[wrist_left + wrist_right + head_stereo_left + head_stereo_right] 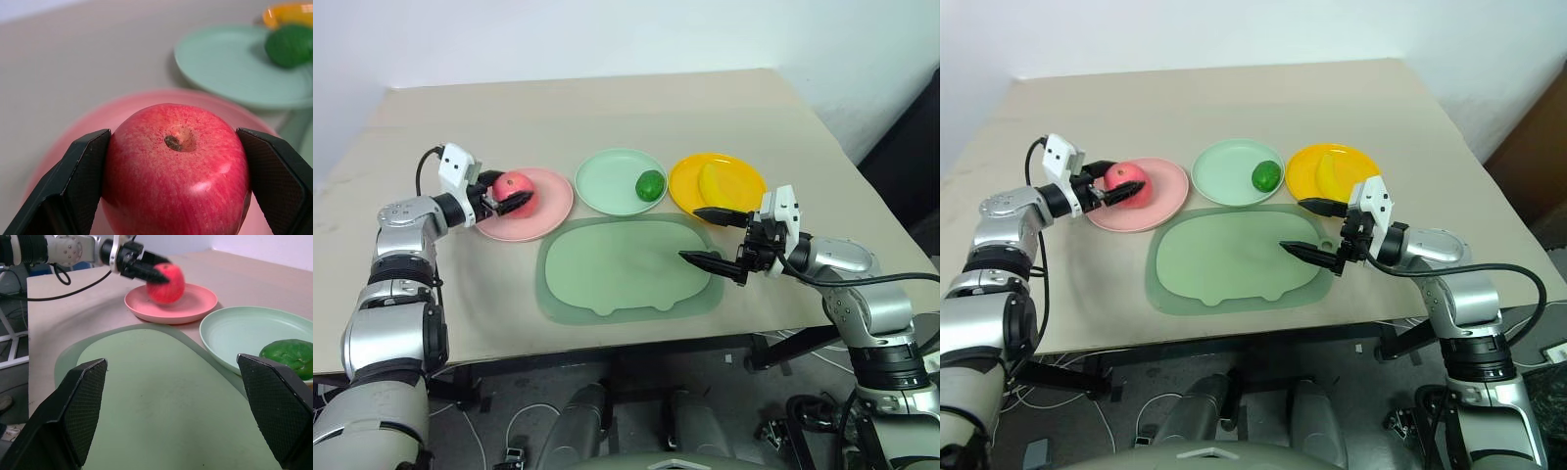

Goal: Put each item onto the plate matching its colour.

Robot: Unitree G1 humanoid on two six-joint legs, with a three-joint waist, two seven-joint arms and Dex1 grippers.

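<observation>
My left gripper is shut on the red-pink apple, one black finger pressed on each side. It holds the apple over the pink plate; I cannot tell whether the apple rests on it. The dark green fruit lies on the mint green plate. On the yellow-orange plate lies the yellow banana. My right gripper stands open and empty over the right end of the green mat, pointing left.
The large green pig-shaped mat lies in front of the three plates, near the table's front edge. Bare beige tabletop stretches behind the plates.
</observation>
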